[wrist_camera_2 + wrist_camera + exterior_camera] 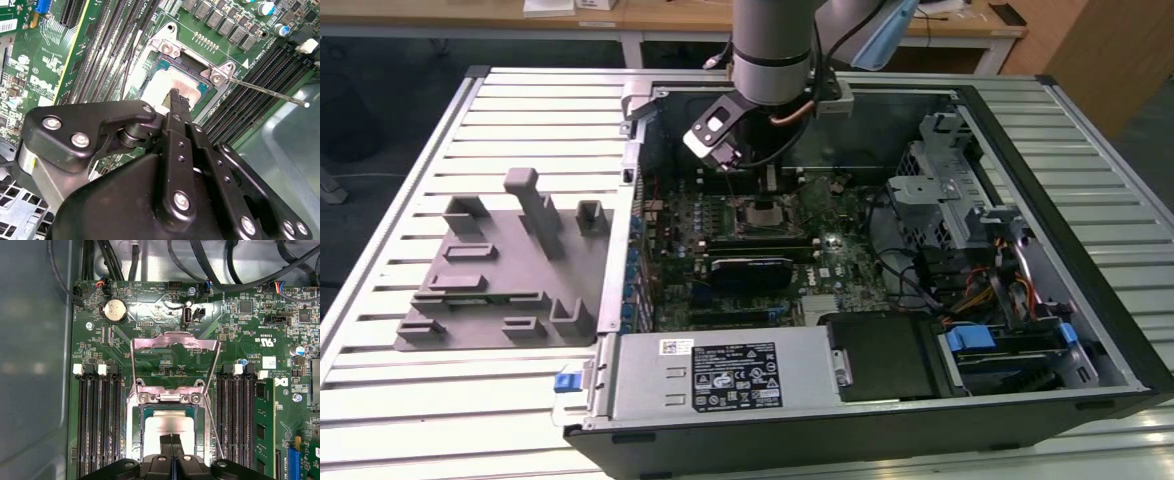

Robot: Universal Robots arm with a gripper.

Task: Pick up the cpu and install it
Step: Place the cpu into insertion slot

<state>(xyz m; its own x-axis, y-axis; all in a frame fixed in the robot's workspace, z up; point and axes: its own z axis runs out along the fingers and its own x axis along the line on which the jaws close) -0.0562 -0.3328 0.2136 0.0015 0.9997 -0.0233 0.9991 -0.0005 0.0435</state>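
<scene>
ASSEMBLY BENCH: A robot arm (774, 45) reaches into an open computer case (854, 440) lying on a slatted table (440, 400), its hand (170, 438) poised over the processor socket.

In both wrist views the cpu (167, 422) lies flat inside the socket frame, silver top up, between 2 banks of memory slots (100, 425). The hinged load plate (175, 340) is swung open and the thin locking lever (270, 92) stands free to one side.

The hand's 2 black fingers (179, 130) are pressed together, with no gap showing and nothing pinched between them. Their tips sit over the middle of the cpu's top plate. Whether they touch it or hang just above it cannot be told.

The step in hand looks like seating the chip. The task appears well along, since the cpu is in its socket and the plate is not yet closed.

Done well, this step calls for a light, straight-down touch at the chip's centre. Any sideways drag could skew the chip in the frame. All 4 edges should sit parallel to the socket walls, and the fingertips should keep clear of the lever and the raised plate.
</scene>
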